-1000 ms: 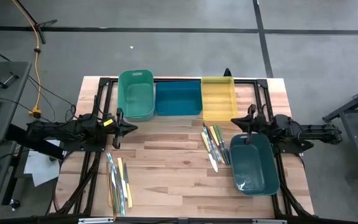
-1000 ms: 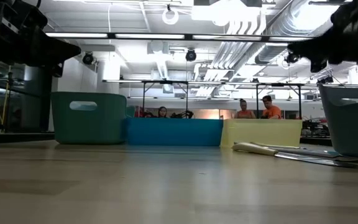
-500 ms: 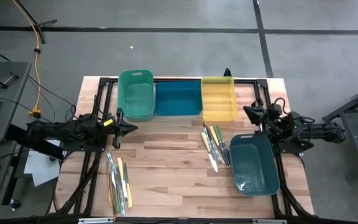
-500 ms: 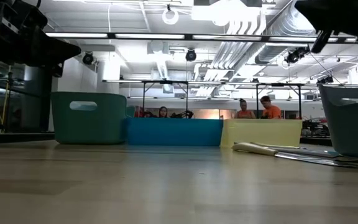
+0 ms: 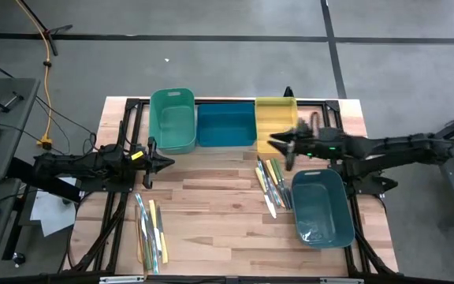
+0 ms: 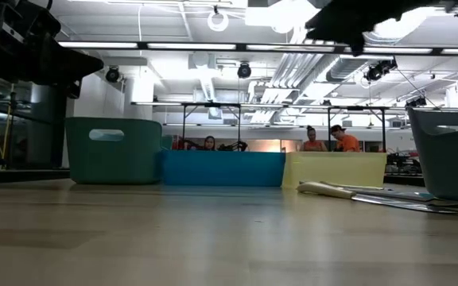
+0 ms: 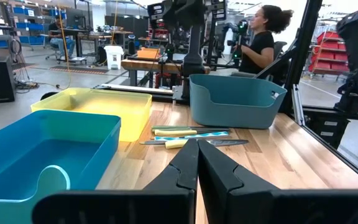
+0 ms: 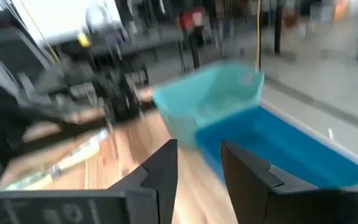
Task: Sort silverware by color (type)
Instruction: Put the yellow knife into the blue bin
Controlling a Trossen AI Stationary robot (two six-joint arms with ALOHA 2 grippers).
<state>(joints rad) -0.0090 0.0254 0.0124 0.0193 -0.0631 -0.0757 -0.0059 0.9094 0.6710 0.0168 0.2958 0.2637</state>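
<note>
The silverware lies flat on the wooden table in two loose bunches: one (image 5: 270,183) beside the dark teal bin (image 5: 321,207), also seen in the left wrist view (image 7: 191,135), and one (image 5: 150,233) near the table's front left. My right gripper (image 5: 280,150) hangs open in the air over the near end of the yellow bin (image 5: 277,118), with nothing between its fingers (image 8: 166,165). My left gripper (image 5: 170,163) waits shut at the table's left, level, empty (image 7: 197,168).
A green bin (image 5: 173,120), a blue bin (image 5: 226,125) and the yellow bin stand side by side along the far edge. The dark teal bin sits at the right, under my right arm. Bare wood lies between the two bunches. People stand in the room beyond.
My right gripper has risen from its resting place at the table's right and reached out toward the table's left, ending above the yellow bin's near end. It has tipped slightly downward and opened. The silverware and the bins have stayed where they were.
</note>
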